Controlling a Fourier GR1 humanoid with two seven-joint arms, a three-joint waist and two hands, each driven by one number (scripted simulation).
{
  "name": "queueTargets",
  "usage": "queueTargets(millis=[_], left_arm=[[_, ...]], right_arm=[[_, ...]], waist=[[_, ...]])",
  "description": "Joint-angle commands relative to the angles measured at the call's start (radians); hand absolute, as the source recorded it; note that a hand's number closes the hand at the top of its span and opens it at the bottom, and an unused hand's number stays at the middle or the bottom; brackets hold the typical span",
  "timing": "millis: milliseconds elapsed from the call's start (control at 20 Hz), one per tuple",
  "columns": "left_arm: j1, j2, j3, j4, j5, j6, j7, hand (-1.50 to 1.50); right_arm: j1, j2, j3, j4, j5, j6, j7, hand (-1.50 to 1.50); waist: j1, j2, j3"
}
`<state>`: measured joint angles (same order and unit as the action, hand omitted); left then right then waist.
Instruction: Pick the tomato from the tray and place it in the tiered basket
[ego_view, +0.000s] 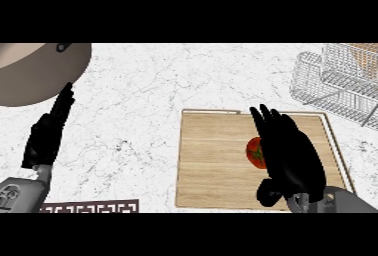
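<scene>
The tomato (255, 152), red with a green stem patch, lies on the wooden tray (214, 165), a little right of the tray's middle. Only its left part shows; the rest is covered by the right hand (291, 152), which is spread over it with fingers straight and pointing up the view, thumb tucked low near the wrist. Whether the palm touches the tomato cannot be told, and no finger is curled round it.

The tray is a pale board with a thin raised rim, resting on the white marbled bench (148, 100). The wire tiered basket (339, 80) stands at the upper right, well apart from the tomato and beyond the tray's far right corner.

The left hand (50, 132) rests open at the left, fingers up, holding nothing. Above it sits a large beige pan (37, 70) at the upper left corner. A dark patterned mat (88, 206) shows at the lower left edge.
</scene>
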<state>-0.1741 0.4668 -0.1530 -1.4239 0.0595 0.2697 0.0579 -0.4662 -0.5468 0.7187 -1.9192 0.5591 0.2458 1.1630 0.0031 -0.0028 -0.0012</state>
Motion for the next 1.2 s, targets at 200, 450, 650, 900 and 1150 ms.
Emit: queueTargets(millis=[200, 450, 650, 900, 1150], left_arm=[[0.033, 0.012, 0.016, -0.065, 0.002, -0.023, 0.033, 0.00], [0.023, -0.033, 0.006, -0.041, -0.048, 0.016, 0.032, 0.00], [0.005, -0.021, 0.031, -0.012, -0.036, -0.022, 0.011, 0.00], [0.021, -0.012, 0.067, 0.035, -0.019, -0.067, -0.061, 0.00], [-0.010, -0.019, 0.070, -0.029, -0.038, -0.054, 0.045, 0.00]], right_arm=[[0.003, 0.095, 0.107, 0.025, 0.172, 0.118, 0.216, -1.50], [0.032, 0.104, 0.064, 0.000, 0.215, 0.169, 0.168, -1.50], [0.071, 0.133, 0.052, 0.079, 0.270, 0.147, 0.116, -1.50], [0.093, 0.201, 0.019, 0.098, 0.316, 0.178, 0.113, -1.50], [0.118, 0.242, -0.043, 0.157, 0.353, 0.189, 0.055, -1.50]], waist=[[0.002, -0.002, 0.000], [-0.006, 0.000, 0.000], [-0.005, 0.002, 0.001], [-0.001, 0.002, 0.000], [0.001, 0.001, 0.001]])
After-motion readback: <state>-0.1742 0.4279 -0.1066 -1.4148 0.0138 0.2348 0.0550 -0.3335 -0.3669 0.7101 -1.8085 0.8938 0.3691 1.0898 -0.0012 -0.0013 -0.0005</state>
